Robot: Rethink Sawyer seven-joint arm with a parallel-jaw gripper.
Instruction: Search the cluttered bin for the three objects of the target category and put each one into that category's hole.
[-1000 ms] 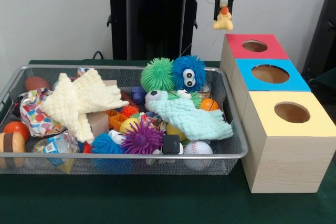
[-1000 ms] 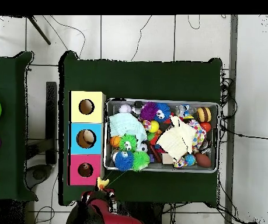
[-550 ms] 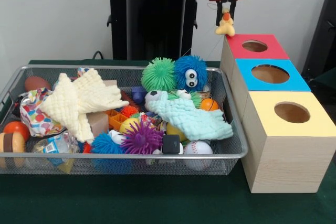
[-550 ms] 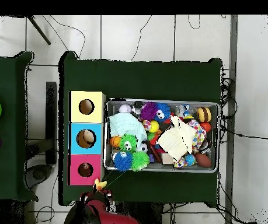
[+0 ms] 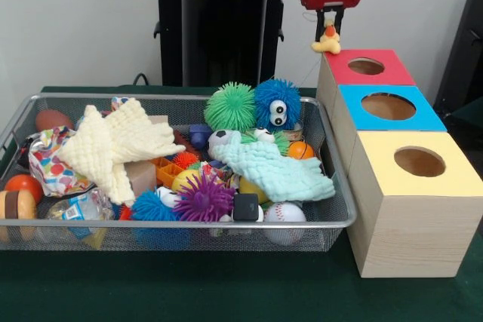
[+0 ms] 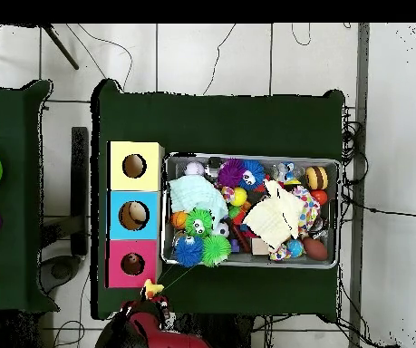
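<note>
Yellow rubber duck (image 5: 327, 40) hangs upright beside the red-topped box's (image 5: 367, 67) far corner

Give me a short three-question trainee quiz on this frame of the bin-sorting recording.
1. True or false: the gripper is shut on the small yellow rubber duck.
2. Which wooden box top lies nearest the duck: A yellow, B blue, C red?
3. Fill in: the pale green cloth lies inside the wire mesh ____.

Key: 1 true; 2 C; 3 bin.
</note>
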